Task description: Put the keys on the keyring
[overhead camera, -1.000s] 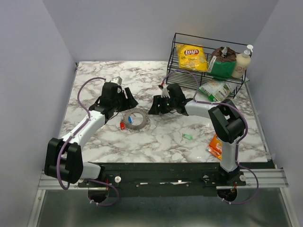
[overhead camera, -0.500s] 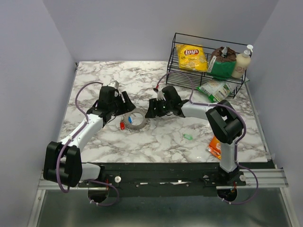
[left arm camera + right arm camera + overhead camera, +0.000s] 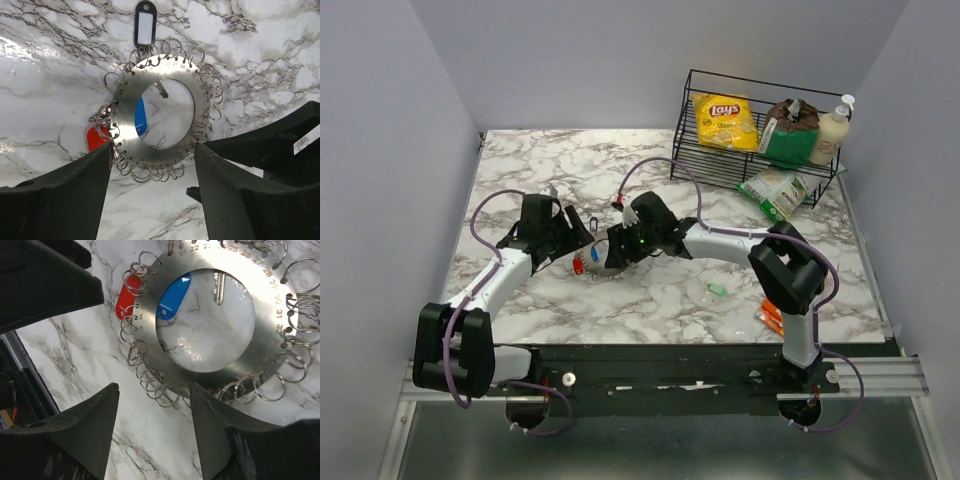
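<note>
The keyring (image 3: 199, 102), a flat grey metal ring edged with small wire loops, lies flat on the marble. It also shows in the right wrist view (image 3: 265, 340) and in the top view (image 3: 601, 263). A red key (image 3: 95, 139) and a blue key (image 3: 141, 117) hang on its loops, and both show in the right wrist view, red (image 3: 126, 299) and blue (image 3: 172, 297). A pale green key (image 3: 716, 290) lies loose to the right. My left gripper (image 3: 152, 150) is open at the ring's left rim. My right gripper (image 3: 154, 389) is open at its right rim.
A black tag with a white label (image 3: 145, 25) is clipped to the ring. A wire basket (image 3: 692, 150) at the back right holds a Lays bag (image 3: 724, 120), a bottle (image 3: 832, 130) and packets. A green packet (image 3: 772, 188) and an orange packet (image 3: 772, 312) lie on the table.
My right gripper has moved left until it sits over the keyring's right side. My left gripper has shifted left and nearer, still at the ring's left edge.
</note>
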Controlling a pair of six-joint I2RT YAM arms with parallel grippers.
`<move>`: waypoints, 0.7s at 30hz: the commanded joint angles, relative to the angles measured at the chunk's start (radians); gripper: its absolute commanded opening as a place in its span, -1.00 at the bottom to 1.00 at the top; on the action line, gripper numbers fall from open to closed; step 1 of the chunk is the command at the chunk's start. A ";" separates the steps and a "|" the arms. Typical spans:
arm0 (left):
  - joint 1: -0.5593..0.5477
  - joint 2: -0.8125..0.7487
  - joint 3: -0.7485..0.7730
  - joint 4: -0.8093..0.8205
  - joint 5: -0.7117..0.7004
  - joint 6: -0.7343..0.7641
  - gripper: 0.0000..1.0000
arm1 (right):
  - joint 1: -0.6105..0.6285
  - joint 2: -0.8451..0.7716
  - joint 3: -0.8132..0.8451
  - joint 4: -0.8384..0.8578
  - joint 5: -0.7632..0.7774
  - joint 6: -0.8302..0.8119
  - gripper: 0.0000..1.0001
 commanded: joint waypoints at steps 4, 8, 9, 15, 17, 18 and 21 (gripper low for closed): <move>0.019 -0.047 -0.003 -0.016 0.017 -0.004 0.50 | 0.039 -0.034 0.043 -0.074 0.085 -0.032 0.34; 0.022 -0.055 -0.001 -0.019 0.021 -0.002 0.50 | 0.065 -0.034 0.050 -0.104 0.151 -0.060 0.33; 0.022 -0.055 -0.003 -0.019 0.023 -0.004 0.50 | 0.075 -0.034 0.052 -0.110 0.163 -0.063 0.34; 0.025 -0.060 -0.004 -0.019 0.030 -0.002 0.50 | 0.113 -0.038 0.069 -0.131 0.240 -0.098 0.26; 0.025 -0.054 -0.004 -0.019 0.033 0.000 0.50 | 0.122 -0.029 0.087 -0.140 0.266 -0.114 0.20; 0.025 -0.051 -0.004 -0.018 0.035 0.000 0.50 | 0.131 -0.025 0.095 -0.156 0.273 -0.120 0.18; 0.025 -0.046 -0.009 -0.016 0.038 0.000 0.50 | 0.147 -0.006 0.115 -0.171 0.300 -0.137 0.17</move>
